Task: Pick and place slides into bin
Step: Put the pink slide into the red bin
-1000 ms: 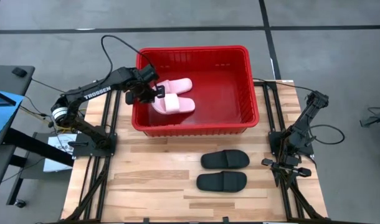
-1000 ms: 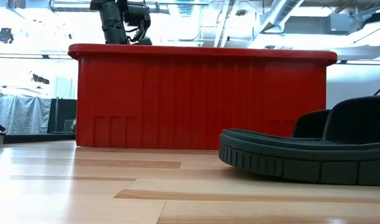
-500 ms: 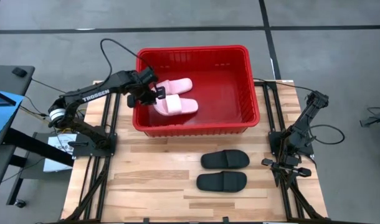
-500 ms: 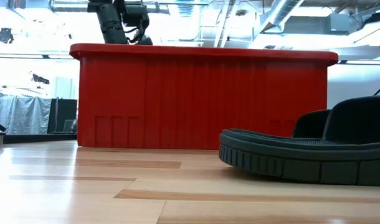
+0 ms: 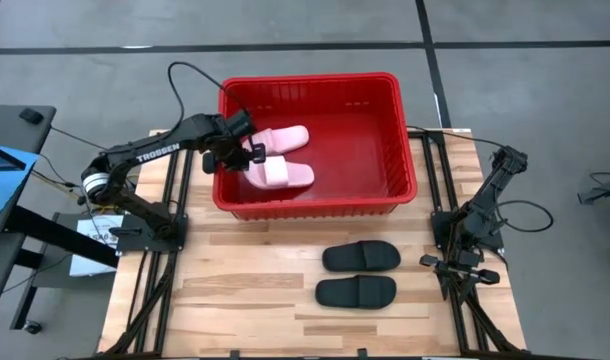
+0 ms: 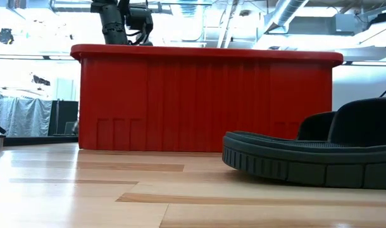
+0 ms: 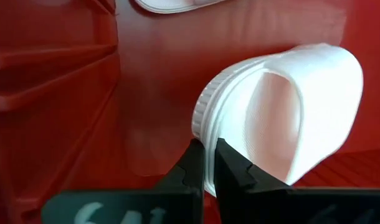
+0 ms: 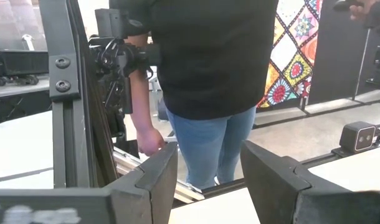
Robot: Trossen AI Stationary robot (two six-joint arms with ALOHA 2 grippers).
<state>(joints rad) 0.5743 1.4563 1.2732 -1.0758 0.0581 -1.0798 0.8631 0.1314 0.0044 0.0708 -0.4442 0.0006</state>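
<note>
The red bin (image 5: 310, 205) stands at the table's far middle. One pale pink slide (image 5: 287, 137) lies on its floor. My left gripper (image 5: 247, 152) reaches into the bin's left part and is shut on the second pink slide (image 5: 281, 173), which also shows in the left wrist view (image 7: 283, 118). Two black slides (image 5: 360, 257) (image 5: 356, 292) lie flat on their soles on the table in front of the bin; one fills the low view's right (image 6: 307, 158). My right gripper (image 8: 209, 168) is open and empty at the table's right edge. My left gripper pinches the ribbed sole edge (image 7: 201, 127) of the pink slide between its two fingers, at the slide's end nearest the bin's left wall. The fingers slant down into the bin from its left side. The slide stretches away from the fingers toward the bin's middle; whether its far end rests on the floor, I cannot tell.
The bin's left wall (image 7: 53, 93) stands close beside my left gripper. The bin's right half is bare red floor (image 5: 365, 150). A person (image 8: 202, 74) stands in the room beyond the table's near edge. Bare wood (image 5: 235, 290) lies left of the black slides.
My left gripper has shifted a little toward the table's near edge inside the bin. It has stayed shut on the pink slide, which has moved with it.
</note>
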